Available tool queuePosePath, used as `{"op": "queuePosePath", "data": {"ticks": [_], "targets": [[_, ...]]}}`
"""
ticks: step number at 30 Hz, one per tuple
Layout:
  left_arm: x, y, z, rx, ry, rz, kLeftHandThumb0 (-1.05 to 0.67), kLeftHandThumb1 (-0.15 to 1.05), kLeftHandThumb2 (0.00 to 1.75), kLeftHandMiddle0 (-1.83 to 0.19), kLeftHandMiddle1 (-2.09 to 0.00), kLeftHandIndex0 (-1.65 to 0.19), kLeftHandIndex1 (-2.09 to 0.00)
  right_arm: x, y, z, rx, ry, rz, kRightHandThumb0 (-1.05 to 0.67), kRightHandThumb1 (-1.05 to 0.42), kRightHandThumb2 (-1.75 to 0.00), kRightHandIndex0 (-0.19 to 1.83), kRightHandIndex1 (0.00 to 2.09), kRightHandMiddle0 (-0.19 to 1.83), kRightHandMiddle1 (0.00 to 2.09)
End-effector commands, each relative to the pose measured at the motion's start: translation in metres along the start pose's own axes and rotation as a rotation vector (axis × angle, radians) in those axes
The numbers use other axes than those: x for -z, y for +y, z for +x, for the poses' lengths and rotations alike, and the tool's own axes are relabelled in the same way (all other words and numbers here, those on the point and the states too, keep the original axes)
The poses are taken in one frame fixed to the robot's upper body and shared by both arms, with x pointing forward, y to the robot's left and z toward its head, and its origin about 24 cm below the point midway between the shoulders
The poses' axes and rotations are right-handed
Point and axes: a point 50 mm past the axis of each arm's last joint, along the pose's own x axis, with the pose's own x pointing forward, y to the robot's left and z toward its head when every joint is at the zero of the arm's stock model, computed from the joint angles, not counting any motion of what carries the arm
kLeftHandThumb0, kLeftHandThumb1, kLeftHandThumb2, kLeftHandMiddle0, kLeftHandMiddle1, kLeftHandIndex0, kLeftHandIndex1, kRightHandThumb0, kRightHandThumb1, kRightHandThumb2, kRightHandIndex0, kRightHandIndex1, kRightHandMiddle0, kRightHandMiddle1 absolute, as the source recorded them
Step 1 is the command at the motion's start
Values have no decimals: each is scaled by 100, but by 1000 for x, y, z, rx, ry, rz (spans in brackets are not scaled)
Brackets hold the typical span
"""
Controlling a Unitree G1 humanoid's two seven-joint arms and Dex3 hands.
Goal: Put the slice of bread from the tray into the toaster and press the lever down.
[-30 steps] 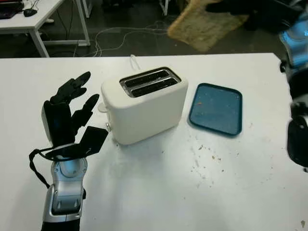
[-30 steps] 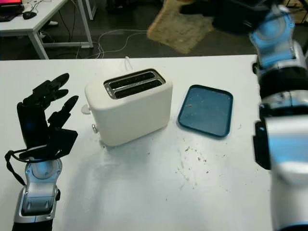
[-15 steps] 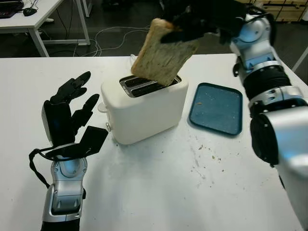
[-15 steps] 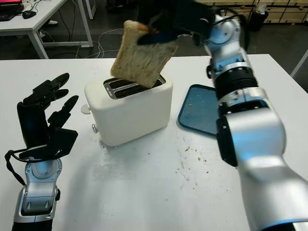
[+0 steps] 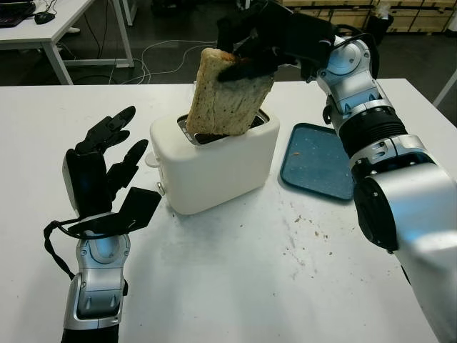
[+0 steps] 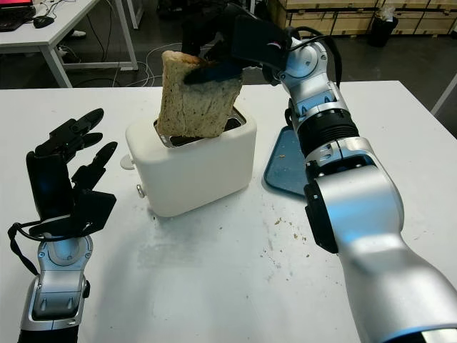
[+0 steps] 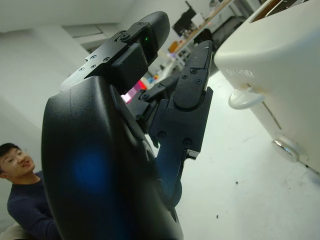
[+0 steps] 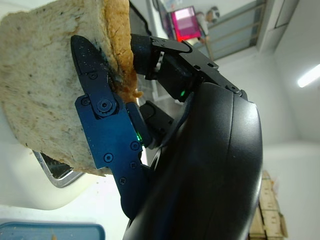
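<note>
My right hand [image 5: 246, 53] is shut on the slice of bread [image 5: 228, 96] and holds it upright over the white toaster [image 5: 214, 161]. The slice's lower edge sits at the toaster's slots, tilted slightly. In the right wrist view the bread [image 8: 55, 85] is pinched between black fingers [image 8: 107, 130], with a slot edge [image 8: 55, 175] just below. The toaster's lever knob [image 7: 245, 97] sticks out of the end facing my left hand. My left hand [image 5: 107, 161] is open, raised beside that end of the toaster. The blue tray [image 5: 318, 161] lies bare right of the toaster.
Crumbs [image 5: 303, 236] are scattered on the white table [image 5: 250, 286] in front of the tray. A cable [image 5: 198, 91] runs off behind the toaster. Another table [image 5: 50, 28] stands at the back left. A person [image 7: 20, 195] is seen in the left wrist view.
My right hand has brought the bread from high at the back right down and left to the toaster's slots. The left hand has not moved.
</note>
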Motion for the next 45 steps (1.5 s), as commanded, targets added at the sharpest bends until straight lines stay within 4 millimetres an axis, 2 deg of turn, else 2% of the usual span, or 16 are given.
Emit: {"op": "queuePosePath", "data": {"ticks": [1, 6, 12, 17, 27, 34, 45], "targets": [[-1, -1, 0, -1, -10, 0, -28, 89, 0, -76, -55, -89, -2, 13, 8, -4, -22, 40, -18, -50, -92, -27, 122, 175, 106, 175], [-1, -2, 0, 6, -4, -13, -27, 89, 0, -74, -55, -88, -1, 10, 2, -6, 23, 21, -51, -51, -92, -30, 120, 175, 104, 175], [-1, -2, -1, 7, -5, -6, -27, 89, 0, -74, -56, -89, -1, -2, -13, -4, 108, -17, -30, -48, -92, -31, 118, 175, 100, 175], [-1, -2, -1, 9, 2, -12, -26, 89, 0, -73, -56, -88, -1, -13, -24, -3, 166, -41, -20, -52, -92, -33, 119, 175, 101, 175], [0, -2, -1, 9, -2, -11, -26, 89, 0, -74, -57, -88, -1, -25, -42, -4, 264, -61, 15, -50, -92, -30, 118, 175, 99, 175], [0, -2, -1, 4, -6, 0, -27, 88, 0, -74, -58, -89, -1, -16, -33, -1, 218, -41, 98, -52, -92, -23, 117, 175, 98, 175], [0, -2, -1, 8, -1, -1, -26, 89, 0, -73, -57, -88, -1, 6, -11, -1, 149, 50, 29, -50, -92, -26, 120, 175, 103, 175]]}}
